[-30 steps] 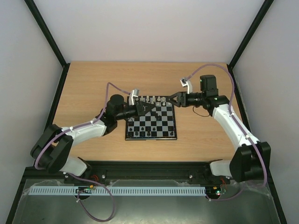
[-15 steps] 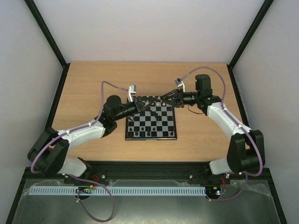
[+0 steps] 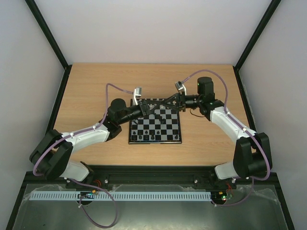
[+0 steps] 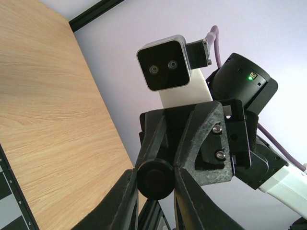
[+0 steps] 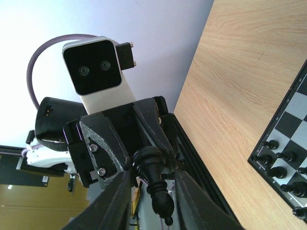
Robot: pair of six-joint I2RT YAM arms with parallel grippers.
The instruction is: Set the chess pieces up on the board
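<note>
The left gripper [image 4: 152,173] squeezes the bottom of a black chess piece [image 5: 157,187] in the air over the far edge of the board [image 3: 155,127]. The right gripper [image 5: 151,176] sits around its top; I cannot tell if it pinches.

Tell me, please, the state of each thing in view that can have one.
board: flat on the table, partly set.
black piece: lifted off the board, in the air.
left gripper: shut on the black piece's base.
right gripper: jaws around the black piece; grip unclear.
other black pieces: upright on their squares.
</note>
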